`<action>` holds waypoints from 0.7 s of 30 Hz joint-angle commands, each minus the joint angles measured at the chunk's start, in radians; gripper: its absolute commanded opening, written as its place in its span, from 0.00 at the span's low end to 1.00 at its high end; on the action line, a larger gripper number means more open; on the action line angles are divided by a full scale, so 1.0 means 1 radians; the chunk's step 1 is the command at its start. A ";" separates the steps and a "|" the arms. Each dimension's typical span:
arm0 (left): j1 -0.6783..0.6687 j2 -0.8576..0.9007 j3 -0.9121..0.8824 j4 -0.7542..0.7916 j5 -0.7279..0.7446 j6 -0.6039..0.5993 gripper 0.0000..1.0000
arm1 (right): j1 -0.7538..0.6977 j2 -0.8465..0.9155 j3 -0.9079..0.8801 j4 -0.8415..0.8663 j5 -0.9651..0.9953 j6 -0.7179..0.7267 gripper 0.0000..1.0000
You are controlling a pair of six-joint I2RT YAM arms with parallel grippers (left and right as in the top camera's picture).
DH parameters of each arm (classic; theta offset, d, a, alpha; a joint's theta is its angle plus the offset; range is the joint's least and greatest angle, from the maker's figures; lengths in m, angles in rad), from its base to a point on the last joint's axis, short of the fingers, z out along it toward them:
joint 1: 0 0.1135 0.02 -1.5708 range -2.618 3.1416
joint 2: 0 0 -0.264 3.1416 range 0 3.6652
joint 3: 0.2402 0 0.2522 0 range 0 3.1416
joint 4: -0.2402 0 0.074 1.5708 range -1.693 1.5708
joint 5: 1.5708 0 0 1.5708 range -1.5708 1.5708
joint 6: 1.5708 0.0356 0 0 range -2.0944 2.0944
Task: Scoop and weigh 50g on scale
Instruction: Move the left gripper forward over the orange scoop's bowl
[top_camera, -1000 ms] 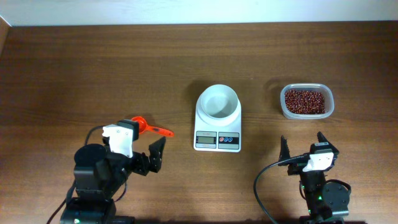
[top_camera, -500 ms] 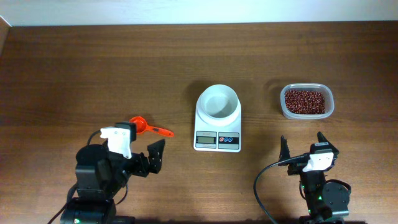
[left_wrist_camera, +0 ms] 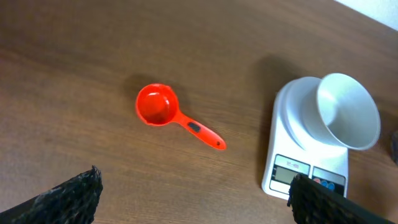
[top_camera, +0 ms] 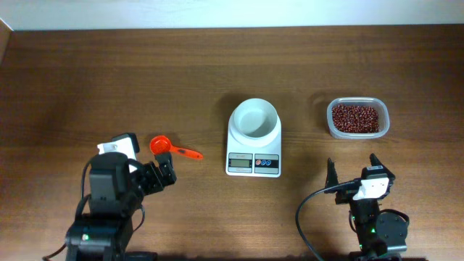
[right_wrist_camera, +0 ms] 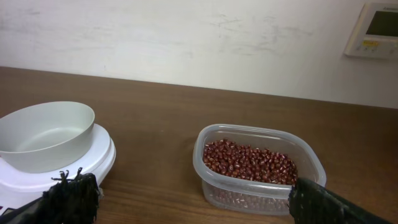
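My left tool (top_camera: pixel 158 174) is spread wide and holds nothing; it hangs over the near left of the counter (top_camera: pixel 87 80). My right tool (top_camera: pixel 352 165) is just as wide and just as empty, at the near right.

An orange scoop (top_camera: pixel 172 148) lies flat just beyond my left tool, cup to the left, handle running right and a little nearer, toward the scale (top_camera: pixel 254 161). Nothing lies between the handle's tip and the scale. A clear tub (top_camera: pixel 357 118) of red beans (right_wrist_camera: pixel 249 162) stands far right, well apart from the scale and straight beyond my right tool.

The scale sits mid-counter. Its long axis runs near to far, with the display and coloured buttons on the near end. A round white bowl (top_camera: pixel 254 118) rests on its far part.
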 commanded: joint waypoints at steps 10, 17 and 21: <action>0.007 0.068 0.019 -0.084 -0.127 -0.167 0.99 | 0.010 -0.010 -0.009 -0.001 0.009 -0.003 0.99; 0.007 0.068 0.019 -0.084 -0.129 -0.169 0.99 | 0.010 -0.010 -0.009 -0.001 0.009 -0.004 0.99; 0.007 0.068 0.019 -0.080 -0.129 -0.169 0.99 | 0.010 -0.010 -0.009 -0.002 0.009 -0.003 0.99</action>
